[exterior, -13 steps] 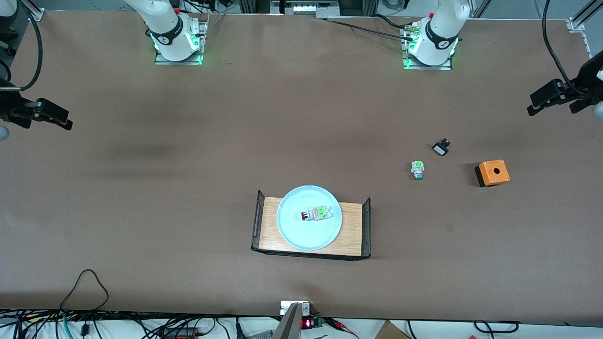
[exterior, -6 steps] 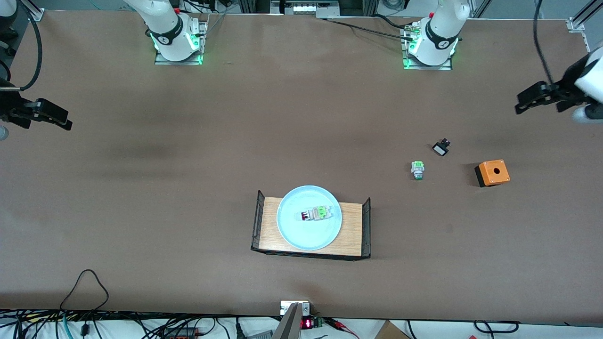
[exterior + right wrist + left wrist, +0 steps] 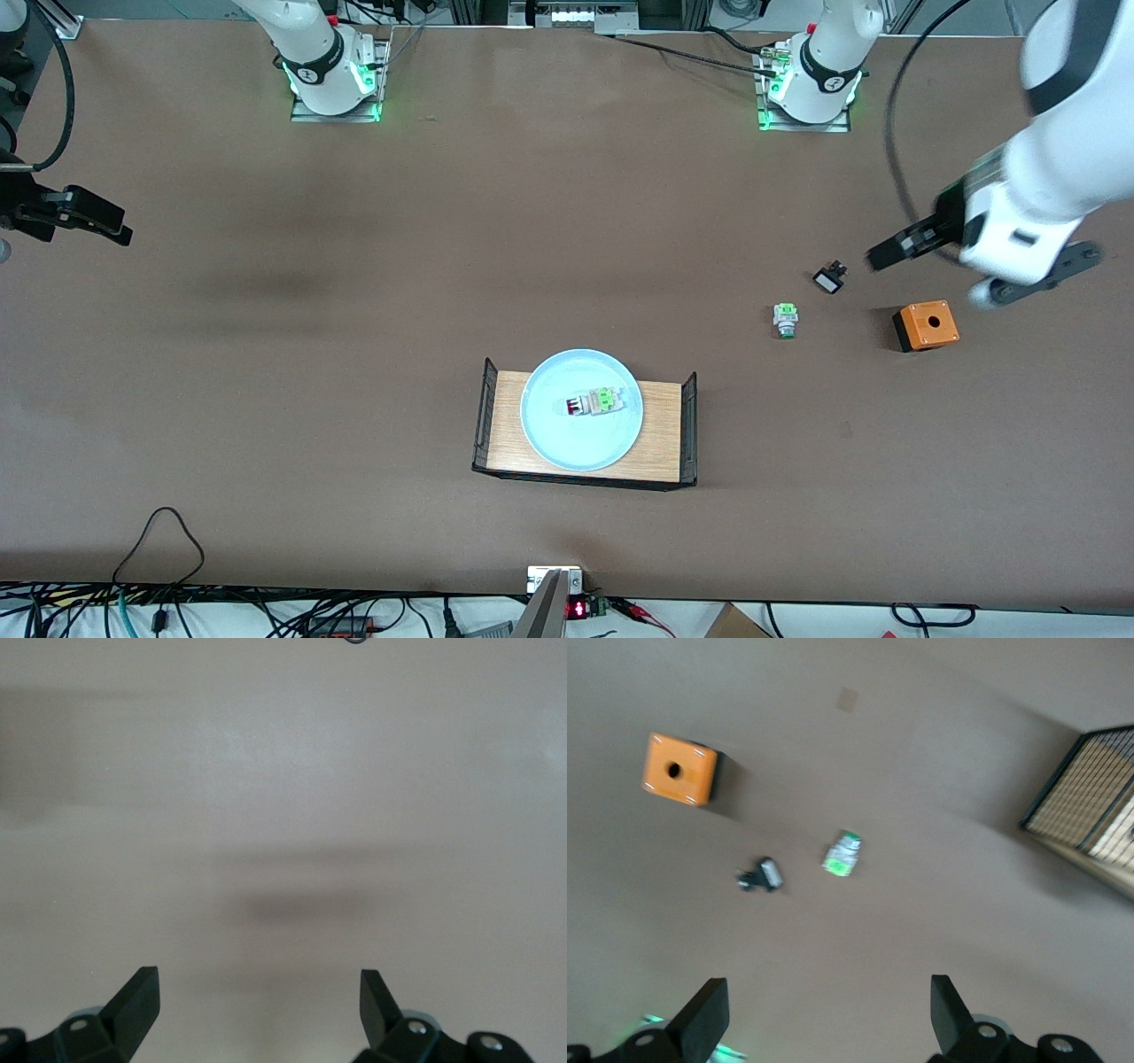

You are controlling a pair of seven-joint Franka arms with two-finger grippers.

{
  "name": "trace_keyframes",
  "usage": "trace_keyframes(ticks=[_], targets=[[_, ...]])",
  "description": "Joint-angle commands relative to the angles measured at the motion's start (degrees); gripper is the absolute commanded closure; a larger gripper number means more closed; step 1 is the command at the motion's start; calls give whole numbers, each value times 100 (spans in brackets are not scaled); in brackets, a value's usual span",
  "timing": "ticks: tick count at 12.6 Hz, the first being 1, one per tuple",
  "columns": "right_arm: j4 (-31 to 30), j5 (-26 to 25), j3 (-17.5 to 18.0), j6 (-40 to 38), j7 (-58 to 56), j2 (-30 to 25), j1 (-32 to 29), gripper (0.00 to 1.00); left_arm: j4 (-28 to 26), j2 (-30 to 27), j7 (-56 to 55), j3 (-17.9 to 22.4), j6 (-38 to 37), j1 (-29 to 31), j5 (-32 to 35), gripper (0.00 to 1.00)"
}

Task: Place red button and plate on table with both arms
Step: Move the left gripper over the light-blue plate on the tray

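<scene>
Lying on its side in the middle of the plate: the button, red cap toward the right arm's end. Resting on the tray, not yet on the table. Hanging over the table near the orange box and the black-and-white part, well apart from the plate: left gripper, jaws apart and empty. Waiting over the table's edge at its own end: right gripper, jaws also apart, empty. Advisable: bringing one gripper in from above, centring over the button's body, pinching across its narrow width, lifting straight up clear of the rim; then taking the plate by its rim.
</scene>
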Motion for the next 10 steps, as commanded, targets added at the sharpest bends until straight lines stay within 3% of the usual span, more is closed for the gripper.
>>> trace_keyframes(ticks=[1,5,8,10], targets=[[-51,-51,-9,29,-31,-95,-3,0,1279,1114,-1790,-2,-7,-502,-12,0],[-51,-51,-9,20,-31,-95,-11,0,1931,1880,-4085,60,643,-1170,23,0],[-51,-51,-9,11,-31,-95,-3,0,2729,2609,-5580,130,1030,-1671,426,0],[-51,-51,-9,11,-31,-95,-3,0,3074,2961,-6267,505,1380,-2153,498,0]])
